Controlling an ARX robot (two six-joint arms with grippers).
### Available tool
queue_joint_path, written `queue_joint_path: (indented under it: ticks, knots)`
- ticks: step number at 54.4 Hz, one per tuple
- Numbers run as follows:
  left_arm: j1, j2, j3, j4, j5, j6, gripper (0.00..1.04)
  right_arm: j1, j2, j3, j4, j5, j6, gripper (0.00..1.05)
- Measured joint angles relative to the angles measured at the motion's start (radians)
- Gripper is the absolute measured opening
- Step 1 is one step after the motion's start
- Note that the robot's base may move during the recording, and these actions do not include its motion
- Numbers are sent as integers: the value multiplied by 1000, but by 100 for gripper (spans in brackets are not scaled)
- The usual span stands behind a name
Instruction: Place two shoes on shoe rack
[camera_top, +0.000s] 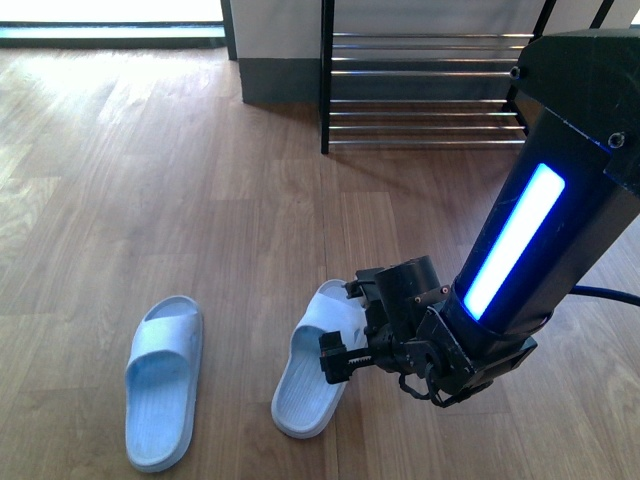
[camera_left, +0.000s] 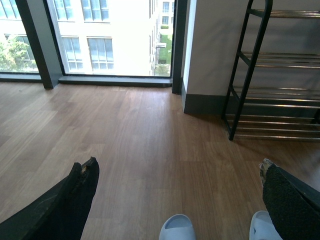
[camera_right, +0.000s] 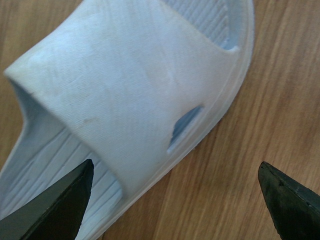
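A wood floor (camera_top: 200, 180) runs back to a tall window (camera_left: 115, 35) on the left and a pale wall to its right. On the floor at the near left lies the left slide (camera_top: 163, 380), pale blue, sole down. Near it, to its right, lies the right slide (camera_top: 305, 385), angled slightly. The left claw (camera_left: 177, 162) hangs above the floor with its jaws wide apart and nothing between them; its view shows the ends of both slides just beneath it. The right claw (camera_top: 350, 350) is low over the right slide, also spread wide and gripping nothing: in its wrist view one finger (camera_right: 65, 205) is over the ribbed footbed and the other (camera_right: 290, 200) is over bare floor beyond the slide's edge. The rack (camera_top: 430, 70) stands against the wall at the far right, well apart from both slides.
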Motion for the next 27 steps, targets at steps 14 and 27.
queue_joint_path:
  ticks: [14, 27]
  knots:
    - [0, 0, 0, 0, 0, 0, 95, -32, 55, 52, 28, 59, 6, 85]
    - [0, 0, 0, 0, 0, 0, 95, -14, 57, 47, 42, 80, 25, 45]
